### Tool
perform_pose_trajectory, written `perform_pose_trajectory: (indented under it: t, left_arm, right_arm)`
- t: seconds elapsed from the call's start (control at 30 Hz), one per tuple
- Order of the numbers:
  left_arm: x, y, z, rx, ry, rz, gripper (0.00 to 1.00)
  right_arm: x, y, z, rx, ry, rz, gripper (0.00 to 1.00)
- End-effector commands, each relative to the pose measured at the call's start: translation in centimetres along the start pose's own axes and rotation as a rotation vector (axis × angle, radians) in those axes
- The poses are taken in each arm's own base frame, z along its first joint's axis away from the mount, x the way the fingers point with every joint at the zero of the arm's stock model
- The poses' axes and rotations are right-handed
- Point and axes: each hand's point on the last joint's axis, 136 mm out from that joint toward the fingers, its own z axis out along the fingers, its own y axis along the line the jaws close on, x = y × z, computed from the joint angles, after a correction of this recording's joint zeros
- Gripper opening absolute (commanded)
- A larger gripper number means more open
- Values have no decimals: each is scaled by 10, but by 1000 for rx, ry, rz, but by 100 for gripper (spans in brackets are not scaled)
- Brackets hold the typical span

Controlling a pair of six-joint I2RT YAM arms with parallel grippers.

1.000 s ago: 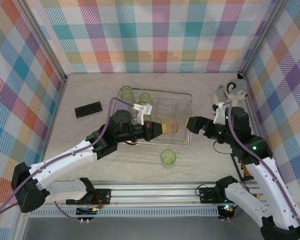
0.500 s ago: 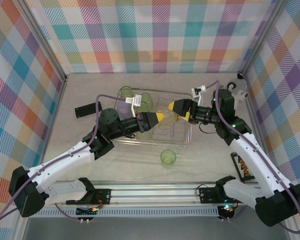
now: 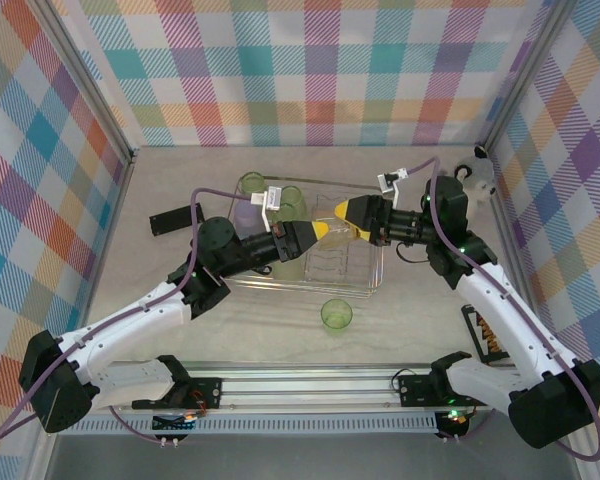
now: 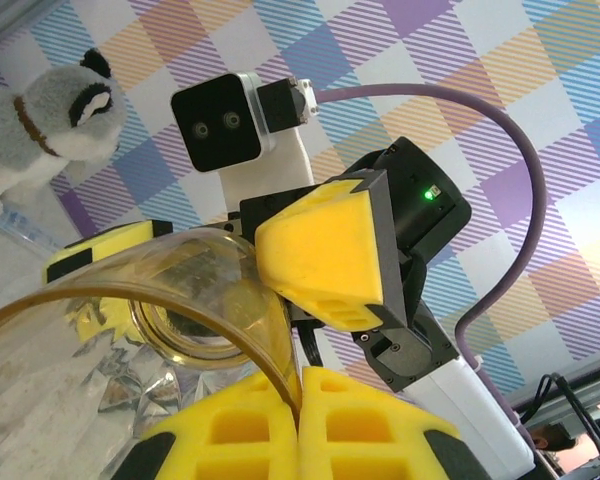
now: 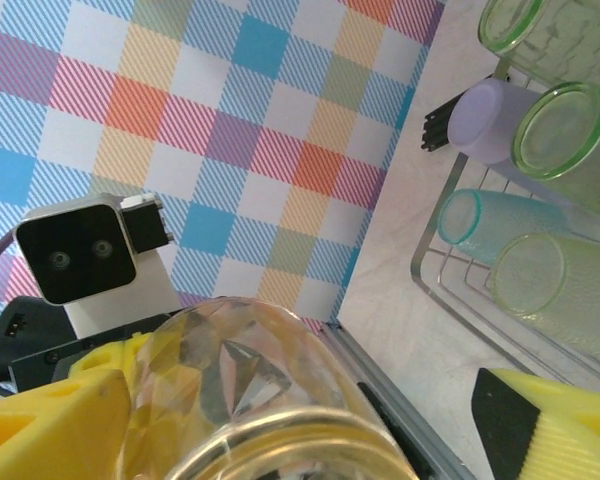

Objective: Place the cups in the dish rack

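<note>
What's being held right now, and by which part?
The left gripper pinches the orange cup by the wall at its rim. The right gripper has open jaws straddling the cup's other end, apparently not yet gripping.

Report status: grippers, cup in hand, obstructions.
Left gripper shut on translucent orange plastic cup, at rim. Right gripper open, straddling it above silver wire dish rack. No obstruction seen.

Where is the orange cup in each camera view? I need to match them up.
Top external: orange cup at centre, over the dish rack, between both tools.
Left wrist: lower left, its rim pinched in the left tool.
Right wrist: bottom centre, close to the lens.
Shared landmark: the right tool, its yellow fingers either side of the cup.
</note>
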Motion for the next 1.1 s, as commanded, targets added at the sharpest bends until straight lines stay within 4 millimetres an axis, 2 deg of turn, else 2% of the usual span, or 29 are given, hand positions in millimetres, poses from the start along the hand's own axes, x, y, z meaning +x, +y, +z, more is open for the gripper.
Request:
perform_pose_trajectory:
  t: [0.0, 0.17, 0.37, 0.57, 0.77, 0.87, 0.9, 0.93, 1.03, 1.07]
  left_arm:
    - [-17, -10, -6, 39, -86, 35, 0]
    - [-16, -2, -5, 18, -93, 26, 0]
    - [-16, 2, -4, 10, -96, 22, 0]
    - [-14, 6, -5, 4, -93, 16, 0]
    - [-10, 10, -3, -3, -76, 7, 1]
    - [-7, 15, -3, -17, -70, 1, 36]
    - [-7, 19, -4, -29, -72, -2, 55]
    - [-6, 23, -4, -45, -74, -4, 70]
    - [-5, 34, -10, -98, -86, 4, 100]
    - [-4, 37, -13, -121, -88, 12, 100]
  right_arm:
    - [7, 9, 2, -50, 32, -6, 86]
    - [10, 11, 4, -65, 46, 7, 80]
    - [16, 14, 6, -79, 66, 4, 83]
    - [16, 15, 6, -80, 61, -4, 83]
    - [13, 12, 4, -39, 46, -20, 71]
    - [10, 6, 0, 34, 23, -43, 63]
    - [10, 3, -1, 65, 20, -49, 60]
    - [9, 1, -3, 95, 18, -57, 58]
    - [8, -8, -10, 190, 7, -79, 54]
    - [7, -11, -13, 221, -1, -92, 53]
